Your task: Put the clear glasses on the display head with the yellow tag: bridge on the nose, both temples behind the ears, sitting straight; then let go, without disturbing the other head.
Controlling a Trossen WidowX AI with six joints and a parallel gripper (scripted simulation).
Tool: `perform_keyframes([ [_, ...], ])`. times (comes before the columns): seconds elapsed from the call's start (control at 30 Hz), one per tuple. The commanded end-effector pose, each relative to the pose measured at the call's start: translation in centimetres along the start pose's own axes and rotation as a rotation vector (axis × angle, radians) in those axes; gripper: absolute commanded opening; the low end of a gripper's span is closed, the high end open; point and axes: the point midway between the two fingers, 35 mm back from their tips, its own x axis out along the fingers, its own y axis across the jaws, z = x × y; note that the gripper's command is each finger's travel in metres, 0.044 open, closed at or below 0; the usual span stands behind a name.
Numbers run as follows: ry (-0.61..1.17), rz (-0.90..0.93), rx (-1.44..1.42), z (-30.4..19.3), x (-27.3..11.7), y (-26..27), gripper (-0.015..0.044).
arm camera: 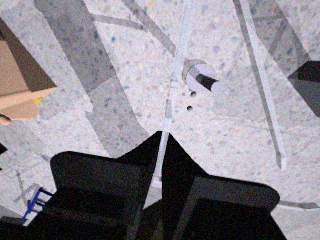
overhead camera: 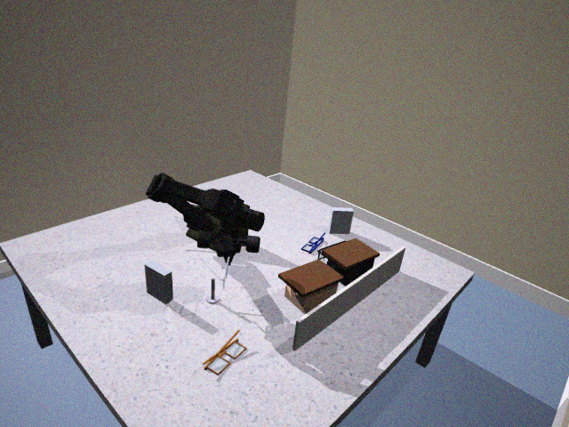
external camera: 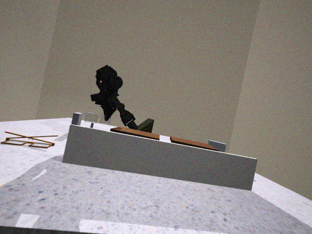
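Observation:
My gripper [overhead camera: 228,258] [external camera: 108,116] [arm camera: 162,135] is shut on the clear glasses [overhead camera: 225,274] [external camera: 94,117] [arm camera: 170,97] and holds them by a thin frame edge, a little above the table. The lenses hang below and beside the fingers, nearly see-through. Two display heads with brown tops stand to the right, behind a low white wall. The nearer, skin-coloured head [overhead camera: 310,281] [external camera: 135,132] [arm camera: 17,97] shows a small yellow tag in the wrist view. The dark head [overhead camera: 349,255] [external camera: 192,143] stands behind it. The glasses are apart from both heads.
A short post on a round foot [overhead camera: 212,291] [arm camera: 202,80] stands under the gripper. Orange glasses [overhead camera: 225,352] [external camera: 27,142] lie near the front, blue glasses [overhead camera: 314,242] [arm camera: 32,205] behind the heads. Grey blocks [overhead camera: 158,281] [overhead camera: 341,221] and the white wall [overhead camera: 348,294] [external camera: 156,156] stand on the table.

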Motion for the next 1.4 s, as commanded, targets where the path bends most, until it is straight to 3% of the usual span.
perform_keyframes([
  [0.0, 0.000, -0.007, 0.020, 0.0, 1.4, -0.1, 0.0000],
  [0.3, -0.004, -0.009, 0.072, 0.0, 4.8, -0.4, 0.0000],
  [1.37, -0.003, -0.008, 0.073, -1.6, 4.9, 1.7, 0.0000],
])
